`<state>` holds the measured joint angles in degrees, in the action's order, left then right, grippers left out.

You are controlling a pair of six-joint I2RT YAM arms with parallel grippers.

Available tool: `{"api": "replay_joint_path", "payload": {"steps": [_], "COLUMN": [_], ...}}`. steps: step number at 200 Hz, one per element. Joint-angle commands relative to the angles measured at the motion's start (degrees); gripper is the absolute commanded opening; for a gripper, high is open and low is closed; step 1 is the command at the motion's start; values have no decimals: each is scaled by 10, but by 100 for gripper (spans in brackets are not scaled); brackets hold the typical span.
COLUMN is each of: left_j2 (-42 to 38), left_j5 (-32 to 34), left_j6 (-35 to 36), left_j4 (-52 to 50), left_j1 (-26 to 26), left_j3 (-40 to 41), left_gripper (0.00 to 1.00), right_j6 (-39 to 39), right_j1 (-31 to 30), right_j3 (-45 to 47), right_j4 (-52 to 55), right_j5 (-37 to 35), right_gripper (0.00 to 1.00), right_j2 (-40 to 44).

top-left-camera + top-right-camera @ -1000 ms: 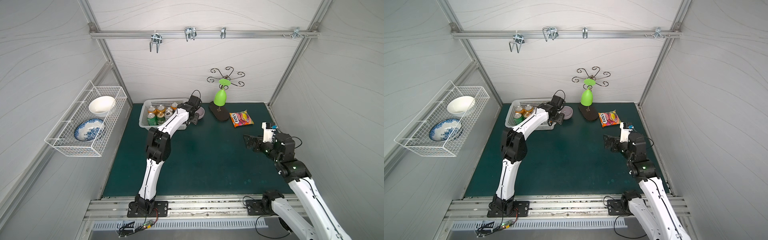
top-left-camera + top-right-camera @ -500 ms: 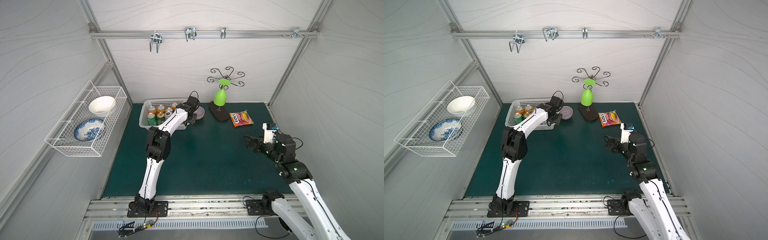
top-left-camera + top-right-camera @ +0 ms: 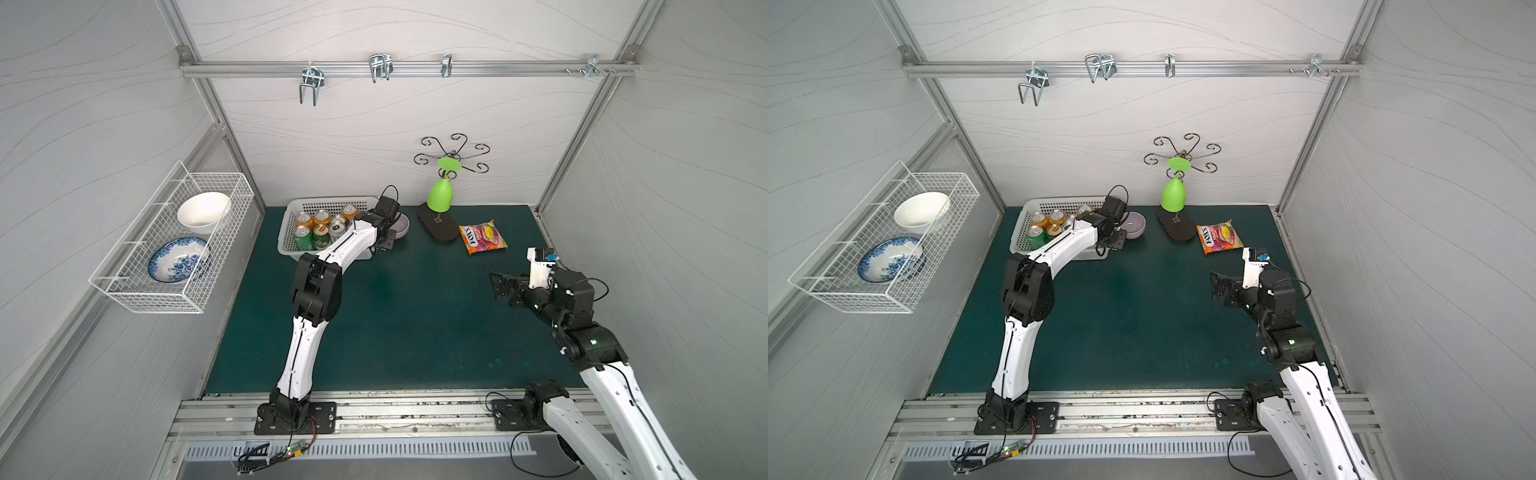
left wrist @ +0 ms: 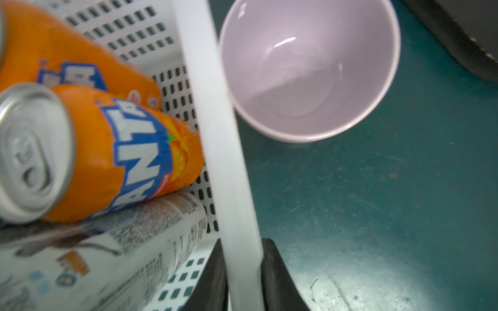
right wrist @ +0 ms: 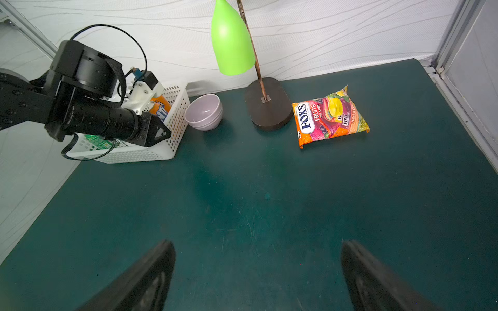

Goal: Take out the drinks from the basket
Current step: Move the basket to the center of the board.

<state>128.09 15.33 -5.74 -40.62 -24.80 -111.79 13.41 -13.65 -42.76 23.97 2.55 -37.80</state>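
The white perforated basket stands at the back left of the green mat. Several upright drinks fill it, orange and green among them. In the left wrist view an orange can and a silver-white can press against the basket's wall. My left gripper is shut on the basket's right rim, one finger inside and one outside. My right gripper hovers open over bare mat at the right, holding nothing.
A lilac bowl sits just right of the basket, almost touching it. Beyond it stand a green lamp's dark base and a candy bag. A wire rack with bowls hangs on the left wall.
My left gripper has closed on the basket's right rim. The right arm has stayed where it was.
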Motion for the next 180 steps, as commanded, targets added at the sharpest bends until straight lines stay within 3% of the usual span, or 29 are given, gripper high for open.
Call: {"api": "replay_joint_path", "payload": {"steps": [1,135,180], "left_j2": [-36,-272,-331], "left_j5": [12,14,-22], "left_j6": [36,9,-3], "left_j4": [5,62,63], "left_j1": [13,-14,-27], "left_j3": [37,289,356], "left_gripper": [15,13,13], "right_j6": [-9,-5,-6], "right_j1": [-3,-4,-4], "right_j3": [2,-3,1], "right_j4": [8,24,35], "right_j5": [-7,-4,-4], "right_gripper": [99,99,99], "right_j2": [6,24,40]}}
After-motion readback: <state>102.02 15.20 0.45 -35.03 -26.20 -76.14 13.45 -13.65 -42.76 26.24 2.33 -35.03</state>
